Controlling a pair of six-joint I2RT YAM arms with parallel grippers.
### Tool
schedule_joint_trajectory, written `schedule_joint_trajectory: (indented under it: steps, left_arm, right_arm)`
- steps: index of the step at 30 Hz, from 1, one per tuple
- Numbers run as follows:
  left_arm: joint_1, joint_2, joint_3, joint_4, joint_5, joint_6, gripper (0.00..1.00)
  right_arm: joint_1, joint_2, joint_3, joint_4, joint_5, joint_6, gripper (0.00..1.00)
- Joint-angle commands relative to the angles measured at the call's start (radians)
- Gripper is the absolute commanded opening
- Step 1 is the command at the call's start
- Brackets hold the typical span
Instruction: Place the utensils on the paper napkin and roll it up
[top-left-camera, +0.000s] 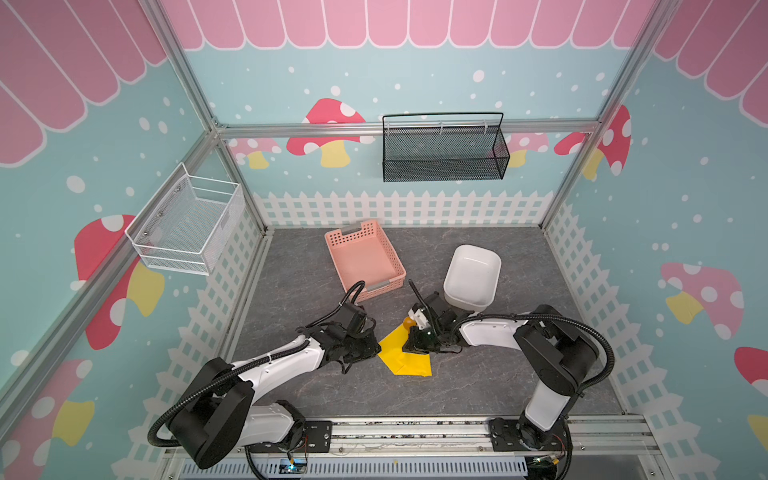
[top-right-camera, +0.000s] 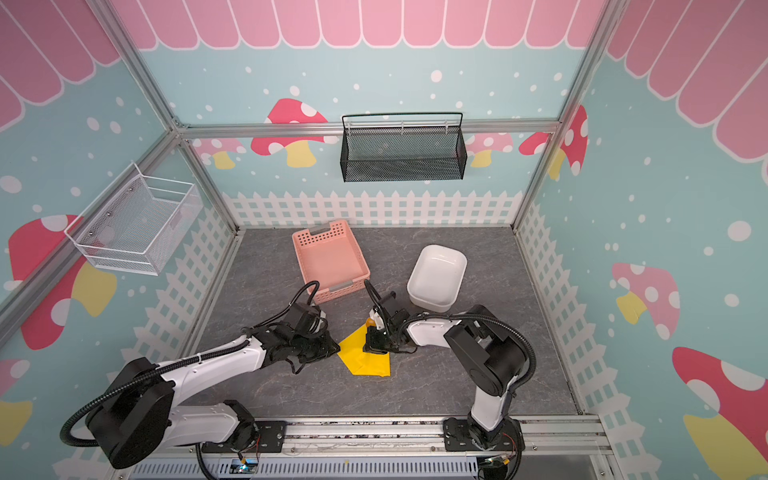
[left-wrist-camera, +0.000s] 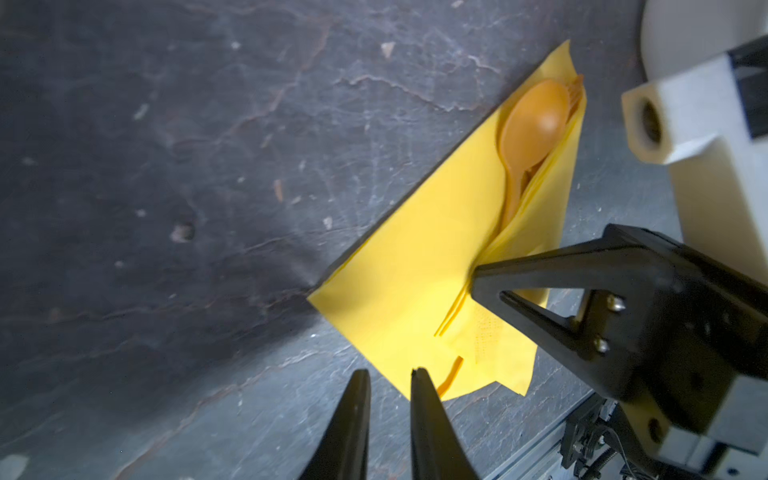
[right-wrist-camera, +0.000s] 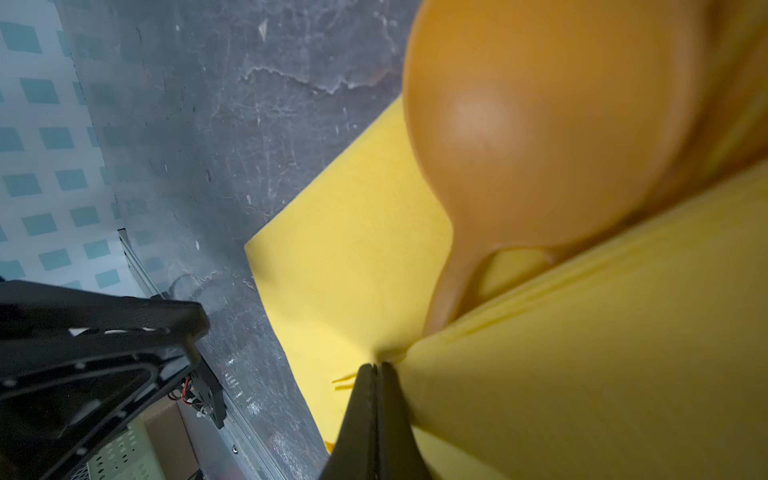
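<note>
The yellow paper napkin (top-left-camera: 405, 361) (top-right-camera: 365, 363) lies on the grey table between both arms, with one flap folded over the orange utensils. A round spoon bowl (left-wrist-camera: 536, 120) (right-wrist-camera: 540, 124) and fork tines (left-wrist-camera: 575, 89) stick out at the far corner, and a handle end (left-wrist-camera: 451, 376) shows at the near edge. My right gripper (right-wrist-camera: 376, 365) (top-left-camera: 411, 347) is shut, and the folded flap puckers at its tips. My left gripper (left-wrist-camera: 388, 372) (top-left-camera: 376, 349) stands slightly open at the napkin's left corner (left-wrist-camera: 407, 270), nothing between its fingers.
A pink perforated basket (top-left-camera: 365, 262) sits behind the left arm. A white tub (top-left-camera: 471, 276) stands behind the right arm. A black mesh basket (top-left-camera: 444, 149) hangs on the back wall and a white wire basket (top-left-camera: 187, 220) on the left wall.
</note>
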Motion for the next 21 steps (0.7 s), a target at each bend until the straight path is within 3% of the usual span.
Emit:
schedule_joint_trajectory:
  steps: [1, 9, 21]
  left_arm:
    - [0.026, -0.027, -0.04, -0.026, 0.023, 0.003, 0.27]
    - [0.088, -0.044, -0.124, 0.028, 0.107, -0.016, 0.39]
    - [0.096, 0.093, -0.152, 0.226, 0.238, -0.045, 0.43]
  right_arm:
    - [0.012, 0.034, 0.001, -0.064, 0.036, -0.008, 0.02]
    - [0.013, 0.034, 0.008, -0.07, 0.039, -0.008, 0.02]
    - [0.013, 0.044, 0.012, -0.067, 0.034, -0.003, 0.02]
